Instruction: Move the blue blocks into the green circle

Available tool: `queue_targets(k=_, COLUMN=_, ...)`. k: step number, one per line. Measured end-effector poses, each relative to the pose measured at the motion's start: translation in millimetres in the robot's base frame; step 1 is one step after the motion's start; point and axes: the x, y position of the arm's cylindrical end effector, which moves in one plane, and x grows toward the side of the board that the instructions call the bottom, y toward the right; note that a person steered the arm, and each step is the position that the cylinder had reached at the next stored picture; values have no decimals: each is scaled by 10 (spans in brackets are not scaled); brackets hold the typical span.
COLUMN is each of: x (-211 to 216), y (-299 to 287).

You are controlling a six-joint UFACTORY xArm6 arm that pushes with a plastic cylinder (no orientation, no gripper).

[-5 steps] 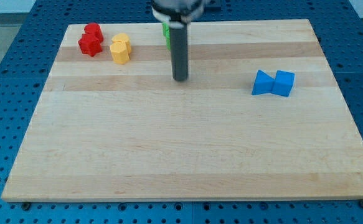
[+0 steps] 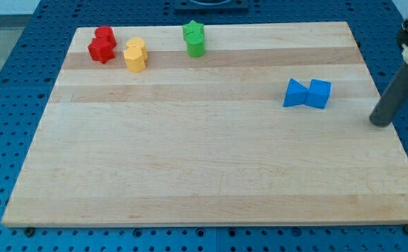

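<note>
Rod leans in from view's top right; my tip (image 2: 381, 123) down near board's right edge, right of the blue blocks (image 2: 307, 93), apart, holding nothing. Blue pair touching, right-centre. Green block (image 2: 194, 38) top centre; yellow block (image 2: 136, 55), red blocks (image 2: 102, 45) top left on wooden board (image 2: 204, 168).

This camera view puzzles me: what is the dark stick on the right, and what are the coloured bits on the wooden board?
The dark stick is the end of a robot arm, a plain rod with no hand. Its lower end, my tip, slides on the pale wooden board and pushes blocks; nothing is held. There is one camera, looking down at the board from its near edge. Two blue blocks sit touching, just to the view's left of my tip. Along the view's top lie red blocks, yellow blocks and green blocks. My tip touches none of them.
</note>
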Motion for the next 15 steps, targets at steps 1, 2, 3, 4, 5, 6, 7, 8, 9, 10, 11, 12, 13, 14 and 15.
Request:
queue_targets(k=1, x=-282, y=-51)
queue_targets(k=2, x=-386, y=-284)
queue_targets(k=3, x=-385, y=-284)
queue_targets(k=4, x=-385, y=-422)
queue_targets(k=5, x=-385, y=-774)
queue_targets(k=6, x=-385, y=-1106)
queue_targets(k=7, x=-385, y=-1403)
queue_targets(k=8, x=-386, y=-1671)
queue_targets(k=9, x=-399, y=-1879)
queue_targets(k=10, x=-503, y=-2054)
queue_targets(k=11, x=-694, y=-2251)
queue_targets(k=12, x=-885, y=-2432)
queue_targets(k=13, x=-1036, y=-2552)
queue_targets(k=14, x=-1161, y=-2645)
queue_targets(k=15, x=-1161, y=-2650)
